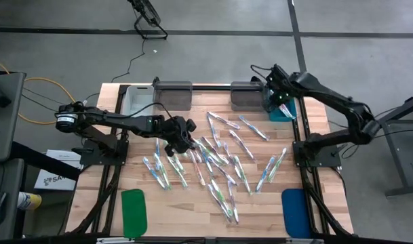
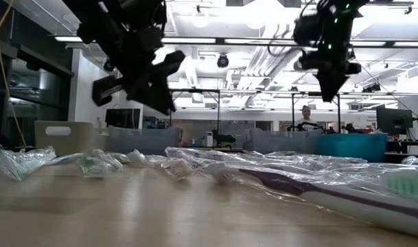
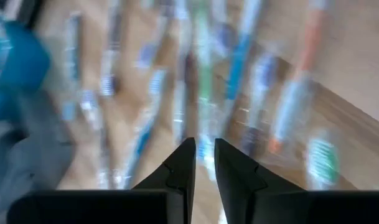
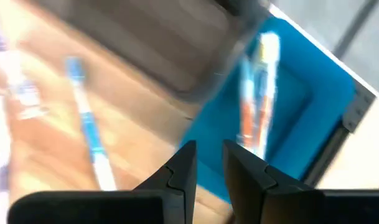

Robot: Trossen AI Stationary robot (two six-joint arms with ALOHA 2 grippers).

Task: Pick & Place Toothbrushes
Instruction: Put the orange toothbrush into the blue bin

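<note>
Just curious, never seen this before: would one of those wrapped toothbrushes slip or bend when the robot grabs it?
Probably slippery: each toothbrush sits in a shiny, crinkled clear wrapper. The thin stick inside looks fairly stiff and light. It lies flat, so it would more likely slide than roll.

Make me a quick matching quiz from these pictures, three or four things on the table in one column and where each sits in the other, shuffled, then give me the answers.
Things:
1. green pad
2. blue pad
3. blue bin
4. toothbrushes

Places:
A. far edge of the table, under the right gripper
B. near edge, on the left arm's side
C. scattered over the middle of the table
D. near edge, on the right arm's side

Pairs: 1-B, 2-D, 3-A, 4-C
</note>
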